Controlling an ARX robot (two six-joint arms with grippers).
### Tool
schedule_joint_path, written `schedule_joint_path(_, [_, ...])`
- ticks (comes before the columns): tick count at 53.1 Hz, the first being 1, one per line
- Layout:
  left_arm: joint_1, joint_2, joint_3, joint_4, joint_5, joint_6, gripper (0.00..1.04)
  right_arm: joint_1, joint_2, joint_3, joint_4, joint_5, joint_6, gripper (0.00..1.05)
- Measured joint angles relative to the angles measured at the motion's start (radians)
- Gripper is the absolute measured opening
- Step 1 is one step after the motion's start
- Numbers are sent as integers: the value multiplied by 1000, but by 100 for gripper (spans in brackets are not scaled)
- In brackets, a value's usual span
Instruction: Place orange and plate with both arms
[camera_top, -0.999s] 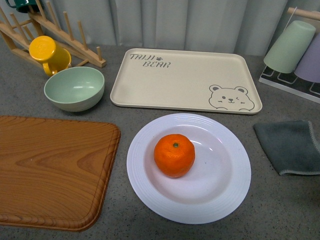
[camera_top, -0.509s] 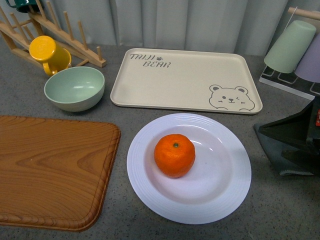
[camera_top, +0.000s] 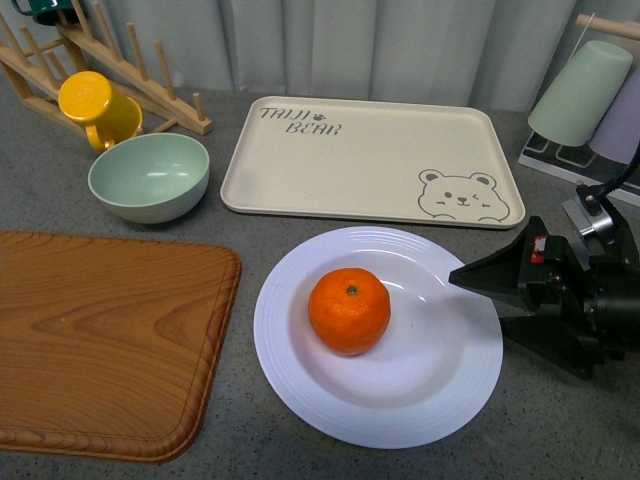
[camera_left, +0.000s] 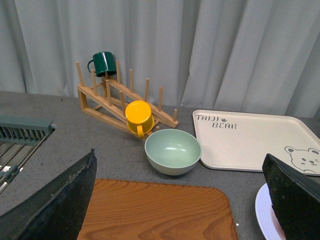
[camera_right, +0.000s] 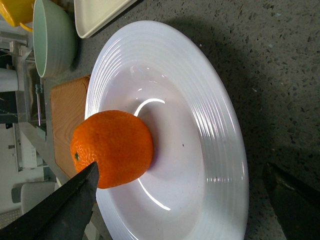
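The orange (camera_top: 349, 311) sits left of centre in the white plate (camera_top: 440, 360) on the grey table. My right gripper (camera_top: 480, 300) reaches in from the right, open, its upper finger over the plate's right rim. In the right wrist view the orange (camera_right: 112, 150) lies in the plate (camera_right: 200, 115), and the right gripper (camera_right: 180, 172) holds nothing, its jaws spread wide, one tip near the fruit. My left gripper (camera_left: 179, 157) is open and empty above the wooden board (camera_left: 155, 210). Only a sliver of the plate (camera_left: 262, 215) shows there. The left gripper is out of the front view.
A beige bear tray (camera_top: 370, 155) lies behind the plate. A pale green bowl (camera_top: 150, 175), a yellow mug (camera_top: 95, 108) and a wooden rack (camera_top: 110, 60) stand at the back left. The wooden board (camera_top: 100, 340) is at the left. Upturned cups (camera_top: 580, 90) hang at the back right.
My right gripper came in from the right edge and moved left up to the plate's right rim, covering the grey cloth. Orange and plate have not moved.
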Motion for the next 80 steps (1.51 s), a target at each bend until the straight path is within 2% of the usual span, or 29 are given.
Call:
schedule_joint_path(8, [0, 0, 0, 0, 0, 0, 98, 21, 30, 20, 19, 9, 29, 95])
schedule_joint_path(16, [0, 0, 0, 0, 0, 0, 98, 39, 51, 32, 33, 15, 52, 76])
schedule_joint_path(27, [0, 0, 0, 0, 0, 0, 98, 46, 70, 36, 41, 28, 66, 44])
schedule_joint_path(33, [0, 0, 0, 0, 0, 0, 98, 44, 92, 35, 37, 37, 64, 20])
schedule_joint_path(36, [0, 0, 0, 0, 0, 0, 98, 38, 99, 31, 38, 2, 64, 10])
schedule_joint_path(40, [0, 0, 0, 0, 0, 0, 98, 37, 97, 31, 45, -27, 76, 3])
schedule_joint_path(51, [0, 0, 0, 0, 0, 0, 98, 25, 90, 23, 91, -50, 123, 2])
schedule_joint_path(80, [0, 0, 0, 0, 0, 0, 98, -27, -80, -61, 342, -90, 302, 1])
